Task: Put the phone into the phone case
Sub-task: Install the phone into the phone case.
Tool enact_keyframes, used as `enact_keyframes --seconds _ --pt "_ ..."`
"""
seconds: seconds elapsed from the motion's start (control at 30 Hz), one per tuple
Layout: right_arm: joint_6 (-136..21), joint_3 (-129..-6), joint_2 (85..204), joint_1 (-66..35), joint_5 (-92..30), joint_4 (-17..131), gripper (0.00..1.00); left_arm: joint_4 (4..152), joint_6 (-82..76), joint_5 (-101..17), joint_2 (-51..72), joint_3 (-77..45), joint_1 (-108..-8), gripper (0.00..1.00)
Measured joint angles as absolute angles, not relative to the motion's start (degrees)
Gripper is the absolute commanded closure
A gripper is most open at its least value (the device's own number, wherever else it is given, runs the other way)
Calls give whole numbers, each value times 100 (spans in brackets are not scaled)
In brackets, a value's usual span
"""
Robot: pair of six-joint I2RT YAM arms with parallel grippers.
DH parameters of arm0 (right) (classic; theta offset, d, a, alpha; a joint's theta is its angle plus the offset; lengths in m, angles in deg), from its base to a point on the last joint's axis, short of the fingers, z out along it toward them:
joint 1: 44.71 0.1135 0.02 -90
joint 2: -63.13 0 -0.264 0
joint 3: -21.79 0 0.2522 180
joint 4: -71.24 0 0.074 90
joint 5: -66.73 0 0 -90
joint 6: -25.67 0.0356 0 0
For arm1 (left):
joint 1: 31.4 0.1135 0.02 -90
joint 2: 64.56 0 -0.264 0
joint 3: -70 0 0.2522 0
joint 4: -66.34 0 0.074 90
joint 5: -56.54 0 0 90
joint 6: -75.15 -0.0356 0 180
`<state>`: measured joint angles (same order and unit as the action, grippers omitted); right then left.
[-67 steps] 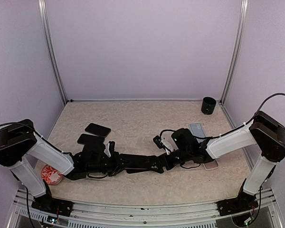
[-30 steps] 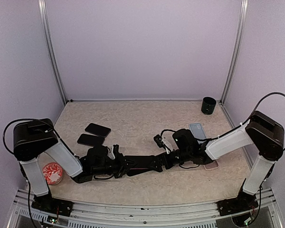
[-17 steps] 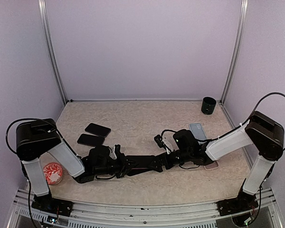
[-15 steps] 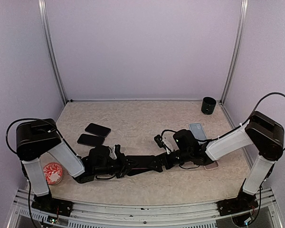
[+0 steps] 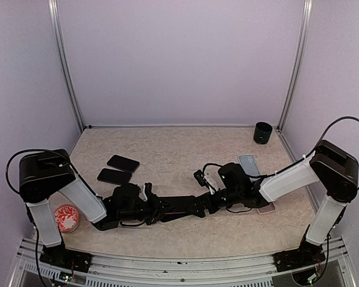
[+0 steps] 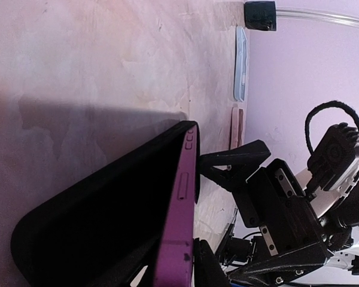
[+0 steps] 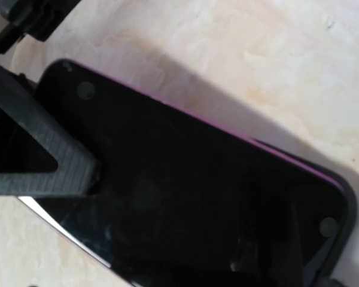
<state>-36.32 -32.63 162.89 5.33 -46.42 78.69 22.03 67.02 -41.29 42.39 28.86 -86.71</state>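
Lying btwn L pincer [image 5: 158, 210] & R pincer [image 5: 201, 205]: phone [image 5: 178, 207].

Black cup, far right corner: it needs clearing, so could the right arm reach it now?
Probably yes: only a flat blue case lies between it and the black cup, though its claw is at the phone.

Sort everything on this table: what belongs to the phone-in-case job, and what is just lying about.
Job:
- phone
- case, already partly around it

Lying about:
- far dark slab
- near dark slab
- blue slab
- pink slab
- cup
- red disc
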Motion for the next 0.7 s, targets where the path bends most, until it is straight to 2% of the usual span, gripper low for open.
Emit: enact_keyframes --seconds 0.3,0.7 --pt "-3671 -3270 16274 537 -4730 7825 0 2815 6547 -4096 4062 2871 -8723 71" --pt "-3748 -3333 16274 539 -4774 7687 0 3663 6241 -4029 3466 2827 -8732 58"
